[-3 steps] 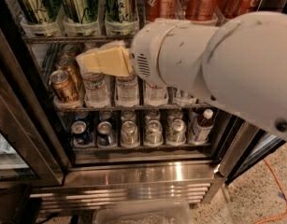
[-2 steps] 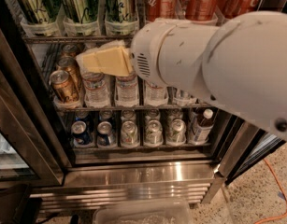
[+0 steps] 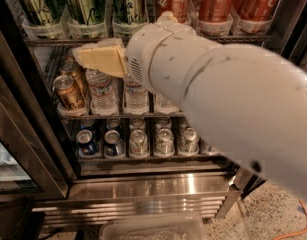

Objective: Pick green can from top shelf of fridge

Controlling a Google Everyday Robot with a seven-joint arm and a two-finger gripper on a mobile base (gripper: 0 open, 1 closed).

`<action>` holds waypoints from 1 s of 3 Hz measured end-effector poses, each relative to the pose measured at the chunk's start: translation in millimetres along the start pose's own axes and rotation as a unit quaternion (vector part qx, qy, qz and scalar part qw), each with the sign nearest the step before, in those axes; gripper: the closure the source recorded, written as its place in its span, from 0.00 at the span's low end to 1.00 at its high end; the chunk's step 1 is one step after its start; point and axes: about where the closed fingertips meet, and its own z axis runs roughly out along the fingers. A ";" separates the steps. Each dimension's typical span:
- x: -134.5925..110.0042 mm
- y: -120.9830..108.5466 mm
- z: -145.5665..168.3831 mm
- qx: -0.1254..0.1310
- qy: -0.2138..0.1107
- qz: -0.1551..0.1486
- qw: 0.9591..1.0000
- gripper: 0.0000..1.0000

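1. Along the top shelf [image 3: 148,40] of the open fridge [image 3: 23,134], three green cans stand side by side at upper left, each in a clear plastic divider; the rightmost green can [image 3: 127,3] is nearest the arm [image 3: 218,94], and red cola cans [image 3: 215,1] fill the rows to its right.

2. Just below that shelf's front rail, the gripper [image 3: 100,58] shows as a tan wedge in front of the gold cans [image 3: 68,90] and water bottles [image 3: 102,91] of the rack beneath. It has hold of nothing; how far its fingers are spread cannot be told from this angle.

3. Each green can stands upright, long axis vertical, base down in its divider. The tops run out of the camera view.

4. Handling, as a judgement: a thin metal can, stiff if full but easily dented, with a smooth, shiny and possibly cold-damp wall that could slip. Moderate weight is likely.

5. Best hold, again a judgement: across the round body at mid-height, fingers level on opposite sides, reached from the front above the divider's lip, since neighbours stand close on both flanks.
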 end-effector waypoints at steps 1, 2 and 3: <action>-0.1 -5.1 0.6 0.038 -0.026 0.009 0.999 0.00; -0.6 -8.4 2.1 0.069 -0.048 0.007 0.996 0.00; -0.8 -12.2 6.3 0.093 -0.064 0.004 0.994 0.00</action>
